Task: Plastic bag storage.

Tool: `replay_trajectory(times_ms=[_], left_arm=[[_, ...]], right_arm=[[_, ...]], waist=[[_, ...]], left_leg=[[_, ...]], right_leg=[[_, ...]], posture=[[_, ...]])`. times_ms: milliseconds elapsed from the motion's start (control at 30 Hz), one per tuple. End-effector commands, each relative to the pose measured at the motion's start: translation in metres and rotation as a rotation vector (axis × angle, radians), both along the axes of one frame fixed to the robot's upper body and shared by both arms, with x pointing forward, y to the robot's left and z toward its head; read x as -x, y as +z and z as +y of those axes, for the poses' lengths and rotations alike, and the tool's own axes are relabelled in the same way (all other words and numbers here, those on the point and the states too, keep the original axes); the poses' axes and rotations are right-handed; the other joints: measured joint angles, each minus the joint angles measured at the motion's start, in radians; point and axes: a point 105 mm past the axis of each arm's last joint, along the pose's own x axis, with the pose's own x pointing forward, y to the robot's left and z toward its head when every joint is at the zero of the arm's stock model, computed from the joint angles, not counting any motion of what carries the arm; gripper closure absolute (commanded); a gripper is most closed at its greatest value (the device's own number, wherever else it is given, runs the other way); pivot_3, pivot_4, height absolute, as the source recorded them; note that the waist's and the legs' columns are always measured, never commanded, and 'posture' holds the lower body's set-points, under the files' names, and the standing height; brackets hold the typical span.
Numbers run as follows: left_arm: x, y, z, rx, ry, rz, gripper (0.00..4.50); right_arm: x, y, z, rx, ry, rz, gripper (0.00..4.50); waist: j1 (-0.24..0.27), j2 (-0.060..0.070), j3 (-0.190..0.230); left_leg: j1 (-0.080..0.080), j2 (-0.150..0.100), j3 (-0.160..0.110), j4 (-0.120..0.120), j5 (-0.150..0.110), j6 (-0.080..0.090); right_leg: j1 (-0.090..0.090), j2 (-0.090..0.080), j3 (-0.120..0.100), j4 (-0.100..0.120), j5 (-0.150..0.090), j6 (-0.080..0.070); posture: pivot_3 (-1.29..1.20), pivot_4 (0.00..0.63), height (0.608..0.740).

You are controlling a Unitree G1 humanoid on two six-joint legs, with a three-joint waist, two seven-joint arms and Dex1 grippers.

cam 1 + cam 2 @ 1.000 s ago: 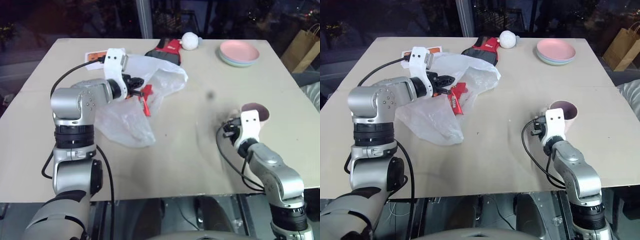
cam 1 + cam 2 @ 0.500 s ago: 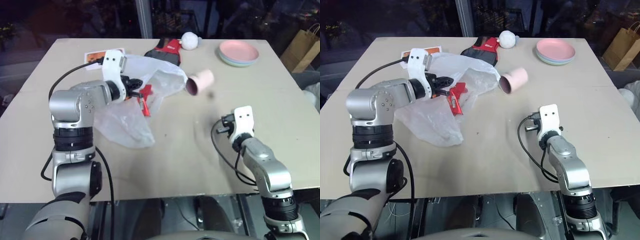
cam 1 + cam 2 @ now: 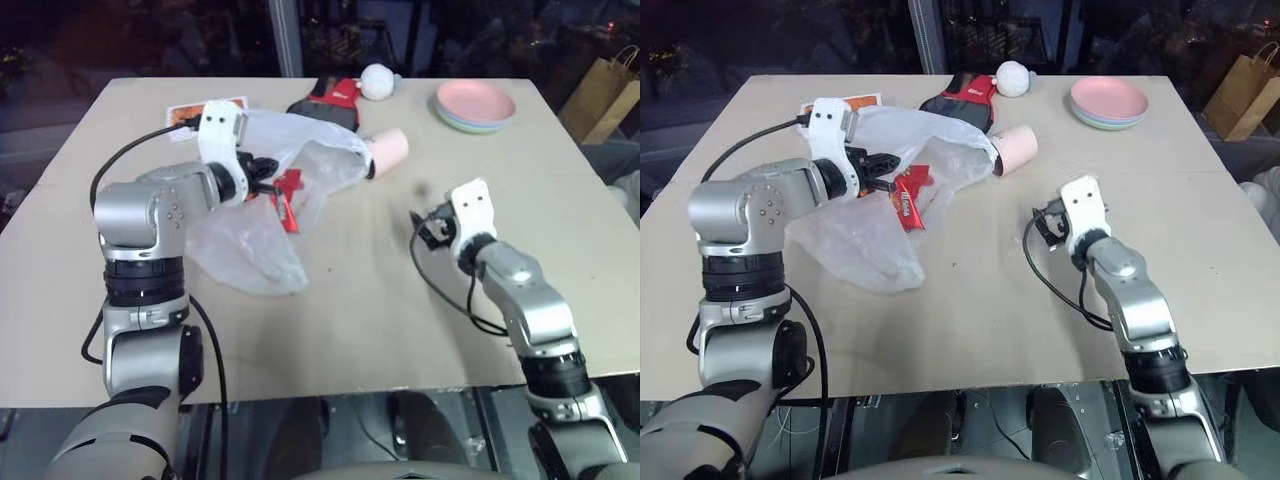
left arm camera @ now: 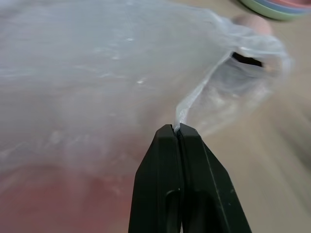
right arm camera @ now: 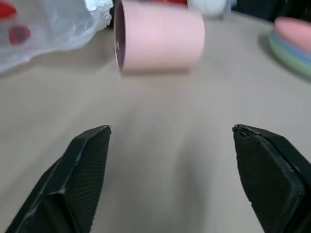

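Pinching the plastic bag (image 4: 97, 73) edge, left fingers (image 4: 167, 160) pressed together; right fingers (image 5: 85, 170) spread; red print unreadable.

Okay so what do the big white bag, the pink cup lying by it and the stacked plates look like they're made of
The plastic bag: thin translucent plastic film, crinkled and faintly glossy; red shows through it.
The pink cup: smooth matte pink, uniform colour; plastic or glazed ceramic, the look leaves it open.
The stacked plates: pastel pink over greenish layers, smooth with a soft sheen; probably plastic or melamine.
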Motion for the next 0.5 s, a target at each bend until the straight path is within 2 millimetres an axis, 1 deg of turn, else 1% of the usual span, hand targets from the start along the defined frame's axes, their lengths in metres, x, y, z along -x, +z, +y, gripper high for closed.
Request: replay_trajectory(times_ms=[33,67,100,167,200,267,400,433,500], left_arm=[[-0.004,0.022,0.048,-0.014,0.267,-0.084,4.5],[-0.003,0.022,0.06,-0.026,0.333,-0.09,4.5],[-0.001,0.023,0.067,-0.032,0.375,-0.092,4.5],[0.001,0.025,0.075,-0.067,0.429,-0.108,4.5],[0.002,0.026,0.075,-0.08,0.438,-0.121,4.5],[0.003,0.027,0.069,-0.097,0.427,-0.13,4.5],[0.007,0.022,0.048,-0.101,0.359,-0.128,4.5],[0.009,0.02,0.045,-0.103,0.35,-0.125,4.5],[0.014,0.021,0.041,-0.103,0.342,-0.132,4.5]], right_arm=[[-0.013,0.009,0.02,0.047,0.023,-0.062,0.36],[-0.018,0.01,0.027,0.06,0.024,-0.07,0.36],[-0.023,0.01,0.033,0.067,0.024,-0.074,0.36],[-0.035,0.008,0.044,0.08,0.017,-0.073,0.36],[-0.04,0.007,0.051,0.087,0.018,-0.069,0.36],[-0.048,0.005,0.059,0.084,0.009,-0.062,0.36],[-0.07,0.004,0.079,0.052,-0.039,-0.037,0.36],[-0.074,0.004,0.082,0.05,-0.048,-0.032,0.36],[-0.084,0.003,0.079,0.059,-0.125,-0.032,0.36]], waist=[[0.0,0.0,0.0],[0.001,0.0,0.0],[0.001,0.0,0.0],[0.002,0.0,0.0],[0.003,0.0,0.0],[0.005,0.0,0.0],[0.003,0.0,0.0],[0.002,0.0,0.0],[0.0,0.0,0.0]], left_leg=[[0.0,0.0,0.0,0.0,0.0,0.0],[0.0,0.0,-0.001,0.0,0.0,0.0],[0.0,0.0,-0.001,0.0,0.0,0.0],[0.0,0.0,0.0,0.0,0.0,0.0],[-0.001,-0.001,0.0,0.0,0.0,0.0],[-0.001,-0.001,-0.001,0.0,0.0,0.0],[-0.002,-0.002,-0.001,-0.001,0.0,-0.001],[-0.002,-0.002,-0.001,-0.001,0.0,-0.001],[-0.002,-0.001,-0.001,-0.001,0.0,-0.001]], right_leg=[[0.0,0.0,0.0,0.001,0.0,0.0],[0.0,0.0,0.0,0.001,0.0,0.0],[0.0,0.0,0.0,0.001,0.0,0.0],[0.0,0.0,0.0,0.0,0.0,0.0],[0.0,-0.001,0.0,0.0,0.0,0.0],[-0.001,-0.001,-0.001,0.0,0.0,0.0],[-0.001,-0.002,-0.001,0.0,0.0,-0.001],[-0.001,-0.002,-0.001,0.0,0.0,-0.001],[-0.001,-0.002,-0.001,0.001,0.001,-0.001]], posture=[[0.0,0.15,0.74],[0.0,0.15,0.74],[0.0,0.15,0.74],[0.0,0.15,0.74],[0.0,0.15,0.74],[0.0,0.15,0.74],[0.0,0.15,0.74],[0.0,0.15,0.74],[0.0,0.15,0.74]])
